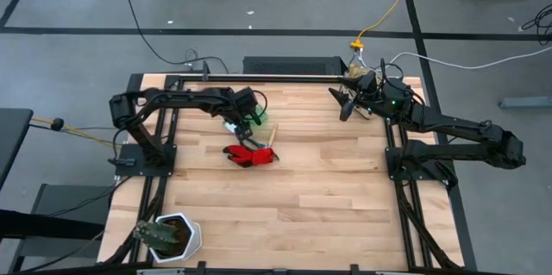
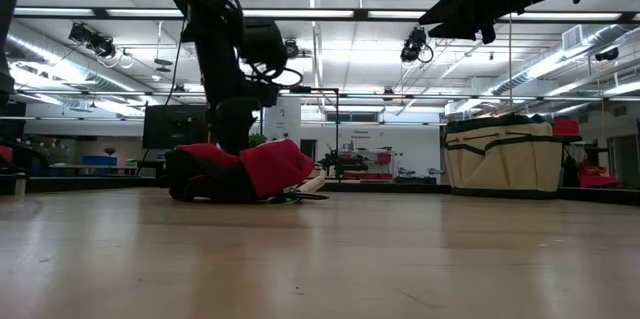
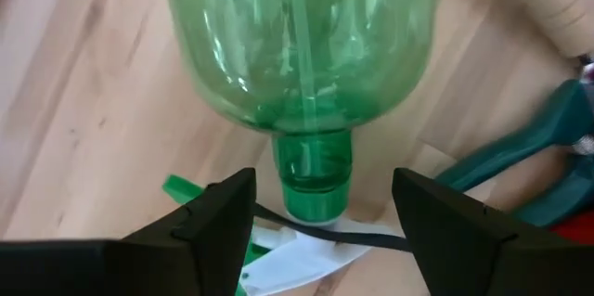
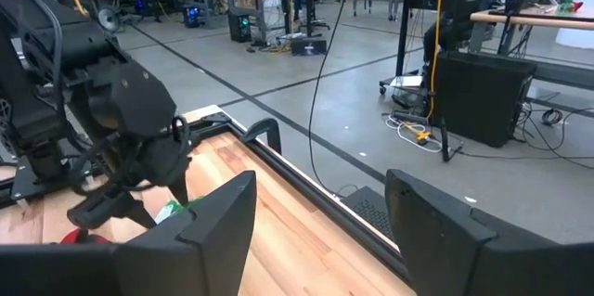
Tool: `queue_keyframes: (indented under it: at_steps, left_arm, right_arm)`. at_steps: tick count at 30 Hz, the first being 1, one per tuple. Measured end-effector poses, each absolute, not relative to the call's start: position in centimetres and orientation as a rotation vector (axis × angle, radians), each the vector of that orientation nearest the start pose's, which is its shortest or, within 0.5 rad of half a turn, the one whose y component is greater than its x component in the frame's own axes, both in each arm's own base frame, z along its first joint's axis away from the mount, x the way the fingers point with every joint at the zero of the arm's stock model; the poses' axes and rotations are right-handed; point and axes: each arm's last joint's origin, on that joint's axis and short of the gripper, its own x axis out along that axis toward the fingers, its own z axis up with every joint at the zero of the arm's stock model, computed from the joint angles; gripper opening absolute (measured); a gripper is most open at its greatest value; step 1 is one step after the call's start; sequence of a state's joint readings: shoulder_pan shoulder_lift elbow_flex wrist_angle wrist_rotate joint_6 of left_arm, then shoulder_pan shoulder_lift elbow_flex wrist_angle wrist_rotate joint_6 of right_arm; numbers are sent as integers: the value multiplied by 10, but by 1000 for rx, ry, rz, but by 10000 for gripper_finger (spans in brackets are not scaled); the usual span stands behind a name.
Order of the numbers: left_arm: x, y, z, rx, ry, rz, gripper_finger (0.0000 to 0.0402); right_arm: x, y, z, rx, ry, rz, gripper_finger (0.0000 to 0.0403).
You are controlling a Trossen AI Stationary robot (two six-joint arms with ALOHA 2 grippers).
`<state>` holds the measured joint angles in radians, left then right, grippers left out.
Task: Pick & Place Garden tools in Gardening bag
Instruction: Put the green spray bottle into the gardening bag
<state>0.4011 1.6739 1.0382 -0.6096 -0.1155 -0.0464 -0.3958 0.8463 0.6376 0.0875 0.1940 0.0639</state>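
the left gripper (image 3: 320,217) hangs with fingers spread wide on either side of the neck of the green watering bottle (image 3: 302,45), lying on the wooden table (image 1: 328,180) beside the red glove (image 1: 248,155). farther back, the right gripper (image 1: 345,103) hovers open above the gardening bag (image 2: 503,156).

Robotics lab: wooden table (image 1: 293,189) in black frame, grey floor strewn with cables (image 1: 142,29), desks (image 4: 534,22), ceiling strip lights (image 2: 330,14).
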Motion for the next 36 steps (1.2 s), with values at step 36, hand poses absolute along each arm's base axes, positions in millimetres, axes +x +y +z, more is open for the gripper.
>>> queue_keyframes:
  at_steps: [36]
  left_arm:
    - [295,130,147,-258,1274,523,165]
  right_arm:
    - [175,-81,296,77,111,-652,239]
